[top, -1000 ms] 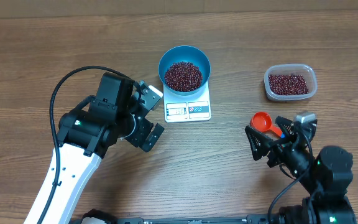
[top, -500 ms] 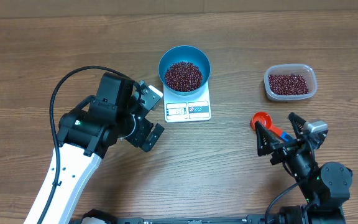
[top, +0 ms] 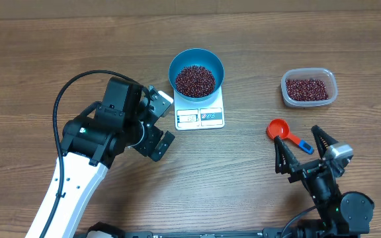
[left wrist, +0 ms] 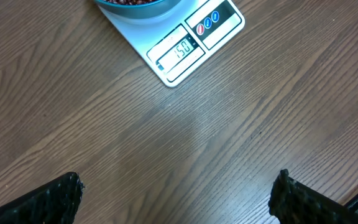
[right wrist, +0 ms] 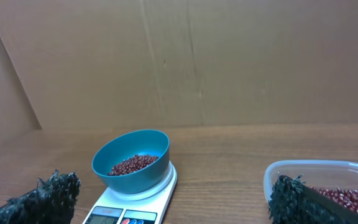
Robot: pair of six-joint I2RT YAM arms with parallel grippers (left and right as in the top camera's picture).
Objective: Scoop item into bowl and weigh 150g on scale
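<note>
The blue bowl (top: 196,61) stands on the white scale (top: 200,116) at mid-table, with a heap of red-brown beans (top: 195,80) inside. In the left wrist view the scale (left wrist: 194,43) has digits lit on its display, and the bowl's rim (left wrist: 135,5) shows at the top edge. My left gripper (top: 170,119) hangs open just left of the scale, with only bare wood between its fingers (left wrist: 178,186). Near the front right, my right gripper (top: 297,142) is open and empty. It faces the bowl (right wrist: 135,177) and the scale (right wrist: 157,196).
A red scoop (top: 278,129) with a blue handle lies on the table just beyond my right gripper. At the right, a clear plastic tub (top: 309,99) holds more beans (top: 307,89); its rim (right wrist: 328,167) shows beside my right finger. A brown cardboard wall stands behind the table.
My right arm has moved slightly to the right, away from the scoop, which now lies in full view. The left arm, bowl and scale have not moved.
</note>
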